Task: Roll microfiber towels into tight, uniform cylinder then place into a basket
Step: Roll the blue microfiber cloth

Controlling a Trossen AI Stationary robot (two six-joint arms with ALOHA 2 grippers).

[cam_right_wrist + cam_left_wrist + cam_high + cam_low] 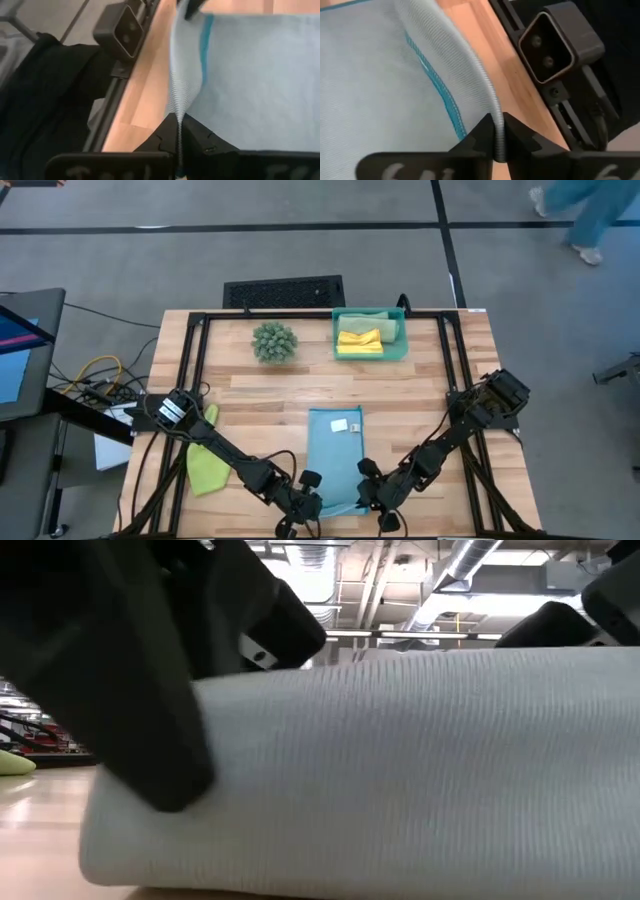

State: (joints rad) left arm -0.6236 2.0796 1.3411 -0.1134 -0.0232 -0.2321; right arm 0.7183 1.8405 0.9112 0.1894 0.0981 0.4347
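The light blue towel (335,450) lies flat on the table's near middle, and its near end is curled up off the wood; this raised fold fills the low view (400,760). My left gripper (308,505) is shut on the towel's near left corner. My right gripper (375,498) is shut on its near right corner. The teal basket (400,350) stands at the far middle with the yellow towel (360,340) and the sage green towel (375,320) in it. The lime green towel (203,462) lies at the table's left edge. My left gripper pinches the towel's turned-over near edge (496,131) between its two fingertips (476,140), at the near left corner. The cloth curves up from the table into the fingers, folded over. The rest of the towel lies flat on the wood. My right gripper pinches the towel's turned-over near edge (178,107) between its two fingertips (200,135), at the near right corner. The cloth rises from the table into the fingers as a fold, and the towel's far part stays flat.
A round spiky green plant ball (274,340) stands left of the basket. A black slotted grille (283,290) lies beyond the table's far edge. A small white tag (340,423) lies on the blue towel's far part. A person's legs (585,215) show at the far right.
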